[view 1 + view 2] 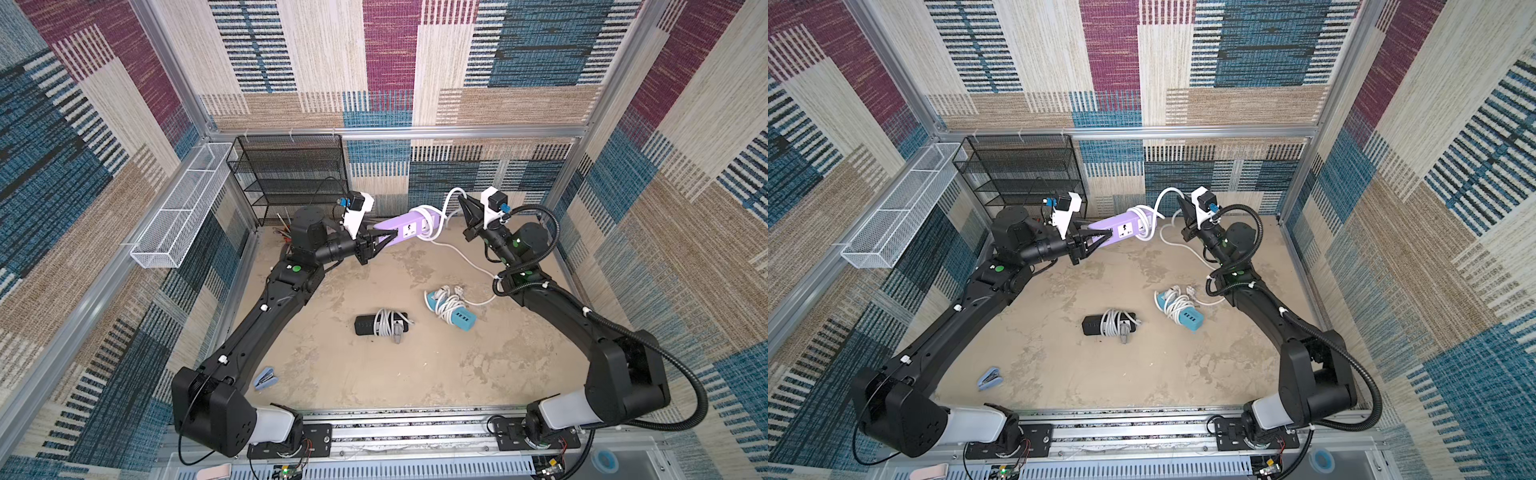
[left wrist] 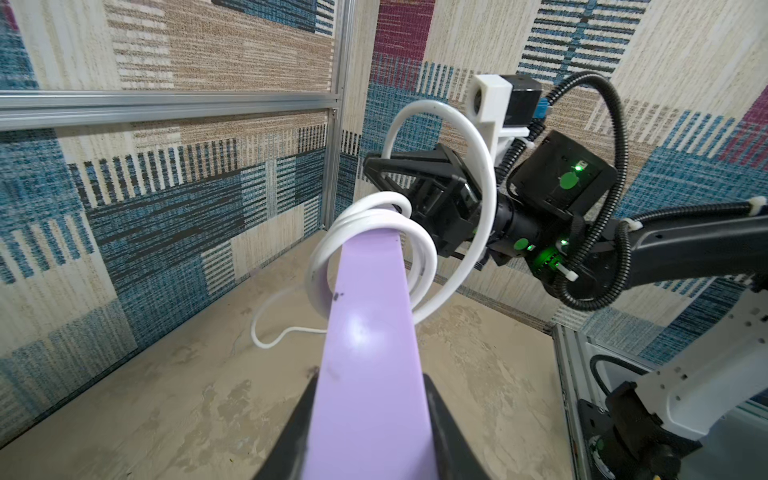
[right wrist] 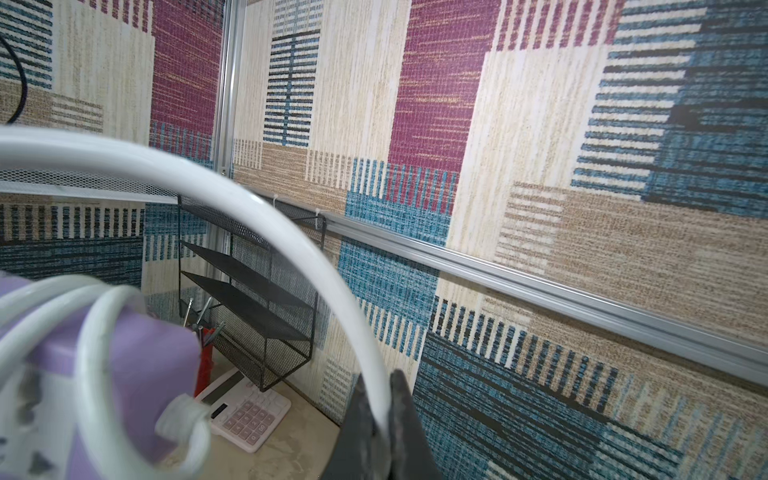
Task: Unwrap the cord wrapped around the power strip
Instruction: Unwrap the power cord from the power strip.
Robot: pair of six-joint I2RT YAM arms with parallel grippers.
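A purple power strip (image 1: 405, 226) (image 1: 1121, 226) (image 2: 370, 332) (image 3: 137, 361) hangs in the air near the back wall. My left gripper (image 1: 392, 237) (image 1: 1106, 237) (image 2: 372, 376) is shut on its near end. A white cord (image 1: 451, 195) (image 1: 1163, 197) (image 2: 432, 106) (image 3: 332, 282) is coiled round the strip's far end. One loop of it arches up to my right gripper (image 1: 460, 198) (image 1: 1179, 199) (image 3: 379, 382), which is shut on the cord just right of the strip. The rest of the cord trails down over the table to the right.
A black power strip with a grey cord (image 1: 380, 324) and a blue one with a white cord (image 1: 451, 309) lie mid-table. A black mesh shelf (image 1: 291, 178) stands at the back left, beside a white wire basket (image 1: 178, 212). A calculator (image 3: 245, 411) lies near the shelf; a blue stapler (image 1: 264, 378) lies front left.
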